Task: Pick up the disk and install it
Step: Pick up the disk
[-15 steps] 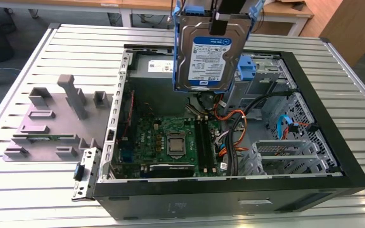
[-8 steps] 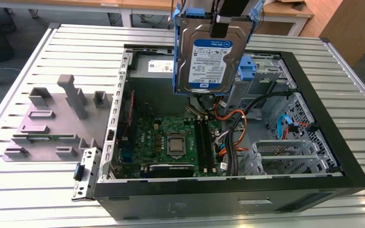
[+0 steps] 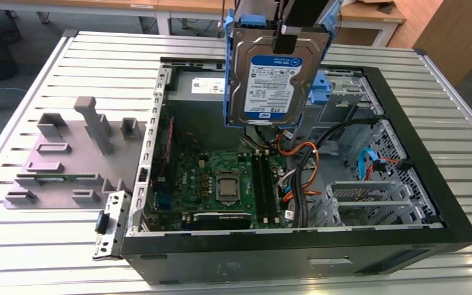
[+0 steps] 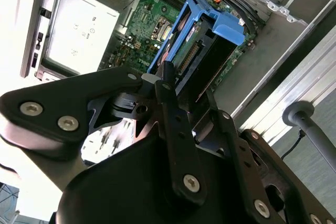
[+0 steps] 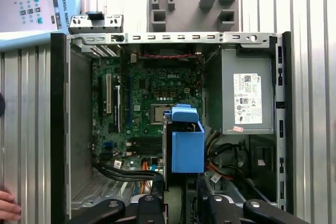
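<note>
The tool (image 3: 285, 38) is gripping the disk (image 3: 267, 83) by its upper end, jaws closed on the blue-railed drive, and is holding it upright over the open computer case (image 3: 302, 261) lying on the slatted tabletop (image 3: 39, 258). Hanging label-out above the motherboard (image 3: 219, 184), the drive is riding clear of the orange and black cables (image 3: 302, 166), a carriage that seems meant to leave its lower end free. A person's hand (image 5: 8, 205) is resting beside the case.
</note>
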